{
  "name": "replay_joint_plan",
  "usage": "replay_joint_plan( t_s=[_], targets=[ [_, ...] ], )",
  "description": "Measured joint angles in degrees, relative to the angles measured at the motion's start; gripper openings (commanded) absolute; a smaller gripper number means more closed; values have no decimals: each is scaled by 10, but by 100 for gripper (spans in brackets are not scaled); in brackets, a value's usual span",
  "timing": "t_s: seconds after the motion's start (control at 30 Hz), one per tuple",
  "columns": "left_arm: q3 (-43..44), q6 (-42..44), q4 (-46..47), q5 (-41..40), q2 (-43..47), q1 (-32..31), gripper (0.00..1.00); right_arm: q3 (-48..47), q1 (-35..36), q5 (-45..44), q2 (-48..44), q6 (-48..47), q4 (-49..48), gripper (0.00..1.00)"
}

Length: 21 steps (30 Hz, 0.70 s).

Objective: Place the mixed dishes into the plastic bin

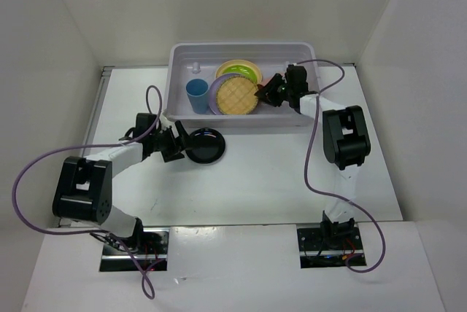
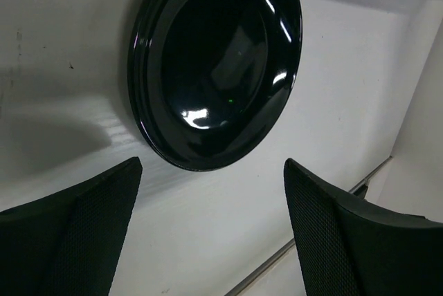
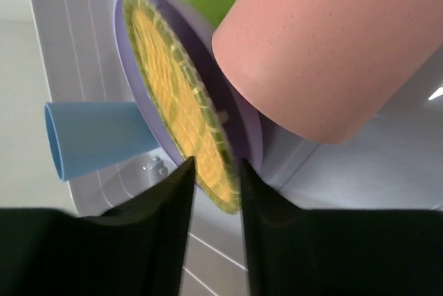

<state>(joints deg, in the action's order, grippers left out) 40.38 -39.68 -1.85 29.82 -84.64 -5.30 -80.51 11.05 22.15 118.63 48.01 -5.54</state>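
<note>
Your left gripper (image 2: 213,175), wide open, is nearest the glossy black plate (image 2: 214,61), lying flat on the table (image 1: 255,181) just beyond its fingertips.

A robotics lab cell: plain white panels (image 1: 241,6) enclose a white table (image 1: 270,181); cabled left arm (image 1: 84,188) and right arm (image 1: 344,137) are bolted at the frame's bottom.

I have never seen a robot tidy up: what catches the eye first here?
The plastic bin at the far side of the table, bright with a blue cup, a lime green plate and a tan woven plate, the right gripper inside beside them. Then the glossy black plate, alone on the table, with the left gripper open just beside it.
</note>
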Motion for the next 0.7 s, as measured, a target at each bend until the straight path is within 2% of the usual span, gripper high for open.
replay_joint_plan(
  t_s=[0.17, 0.27, 0.7],
  targets=[
    [1, -13, 30, -23, -27, -12, 86, -17, 1, -11, -1, -10, 15, 69],
    [0, -19, 46, -30, -44, -14, 84, -21, 1, -14, -10, -15, 24, 76],
    [-14, -45, 164, -47, -102, -20, 49, -37, 12, -44, -122, -21, 52, 81]
  ],
)
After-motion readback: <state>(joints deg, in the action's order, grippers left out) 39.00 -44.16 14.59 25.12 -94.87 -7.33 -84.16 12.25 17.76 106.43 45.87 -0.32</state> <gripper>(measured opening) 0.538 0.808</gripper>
